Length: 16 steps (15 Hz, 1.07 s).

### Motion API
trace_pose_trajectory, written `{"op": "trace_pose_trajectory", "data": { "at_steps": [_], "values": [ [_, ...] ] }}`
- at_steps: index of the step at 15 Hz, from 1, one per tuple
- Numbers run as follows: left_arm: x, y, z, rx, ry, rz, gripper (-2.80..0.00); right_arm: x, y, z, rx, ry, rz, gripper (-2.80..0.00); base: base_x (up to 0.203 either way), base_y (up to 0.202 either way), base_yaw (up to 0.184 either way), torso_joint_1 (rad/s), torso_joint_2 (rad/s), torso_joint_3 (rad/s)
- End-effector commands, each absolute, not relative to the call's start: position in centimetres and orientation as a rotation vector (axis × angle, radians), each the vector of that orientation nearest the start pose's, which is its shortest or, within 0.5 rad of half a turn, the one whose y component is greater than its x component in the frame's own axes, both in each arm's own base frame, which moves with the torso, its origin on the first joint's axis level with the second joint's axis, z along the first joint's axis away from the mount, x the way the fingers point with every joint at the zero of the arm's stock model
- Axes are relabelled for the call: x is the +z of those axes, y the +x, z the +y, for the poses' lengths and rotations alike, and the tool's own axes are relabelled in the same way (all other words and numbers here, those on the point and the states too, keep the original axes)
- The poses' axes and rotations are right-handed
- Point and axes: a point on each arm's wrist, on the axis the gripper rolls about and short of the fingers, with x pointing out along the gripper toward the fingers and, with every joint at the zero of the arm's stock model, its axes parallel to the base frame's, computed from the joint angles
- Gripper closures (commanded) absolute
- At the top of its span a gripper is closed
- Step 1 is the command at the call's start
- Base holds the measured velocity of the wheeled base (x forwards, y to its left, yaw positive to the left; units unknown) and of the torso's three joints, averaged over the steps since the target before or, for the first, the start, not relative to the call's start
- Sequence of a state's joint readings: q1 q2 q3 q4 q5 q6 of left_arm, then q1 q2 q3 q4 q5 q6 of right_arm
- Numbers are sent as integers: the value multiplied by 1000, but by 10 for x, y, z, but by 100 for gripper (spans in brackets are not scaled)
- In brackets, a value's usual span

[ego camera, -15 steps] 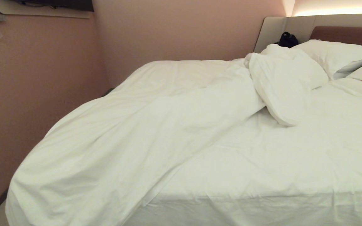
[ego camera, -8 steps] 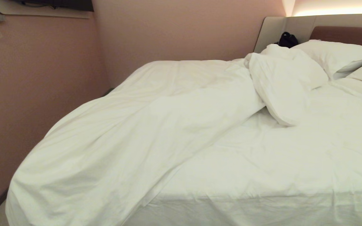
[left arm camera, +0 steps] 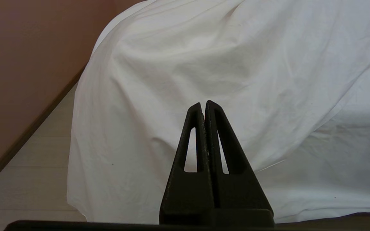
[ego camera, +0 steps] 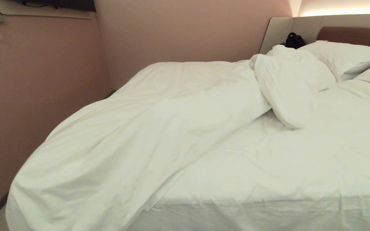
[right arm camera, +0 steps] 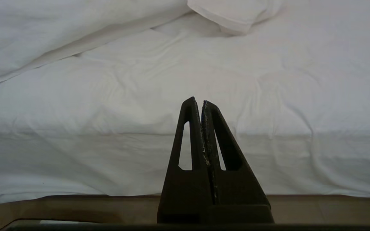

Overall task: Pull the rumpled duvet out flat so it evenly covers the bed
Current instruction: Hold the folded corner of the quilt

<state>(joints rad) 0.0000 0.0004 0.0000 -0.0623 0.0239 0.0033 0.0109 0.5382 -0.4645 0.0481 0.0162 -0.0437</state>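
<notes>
The left gripper (left arm camera: 204, 103) is matte black, built of two tall tapering fingers (left arm camera: 192, 141), each a narrow triangle with a long slot cut through it. Both rise from one broad black base block. The right gripper (right arm camera: 199, 100) has the same shape and colour (its inner finger edges are scuffed, with pale flecks along the seam and a trace of blue near the tip). A dark band of housing edges the bottom of each wrist view.

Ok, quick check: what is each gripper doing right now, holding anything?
Left gripper: shut, empty, short of the puffy white creased duvet.
Right gripper: shut, empty, facing the white-sheeted bed.
</notes>
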Motion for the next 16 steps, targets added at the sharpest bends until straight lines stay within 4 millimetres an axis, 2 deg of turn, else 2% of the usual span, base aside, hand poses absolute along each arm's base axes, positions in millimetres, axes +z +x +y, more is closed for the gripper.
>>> {"op": "trace_pose_trajectory", "data": {
  "at_steps": [1,4,6,9,14,16],
  "values": [
    [82,-23,1,25,2,-63,0,229,75,1,28,-37,103,0,0,0,0,0,0,0],
    [82,-23,1,25,2,-63,0,257,134,2,24,-1,121,0,0,0,0,0,0,0],
    [82,-23,1,25,2,-63,0,268,170,2,20,16,123,0,0,0,0,0,0,0],
    [82,-23,1,25,2,-63,0,265,221,2,5,44,121,0,0,0,0,0,0,0],
    [82,-23,1,25,2,-63,0,257,286,2,-12,50,120,0,0,0,0,0,0,0],
    [82,-23,1,25,2,-63,0,248,312,-1,-23,47,147,0,0,0,0,0,0,0]
  ]
}}
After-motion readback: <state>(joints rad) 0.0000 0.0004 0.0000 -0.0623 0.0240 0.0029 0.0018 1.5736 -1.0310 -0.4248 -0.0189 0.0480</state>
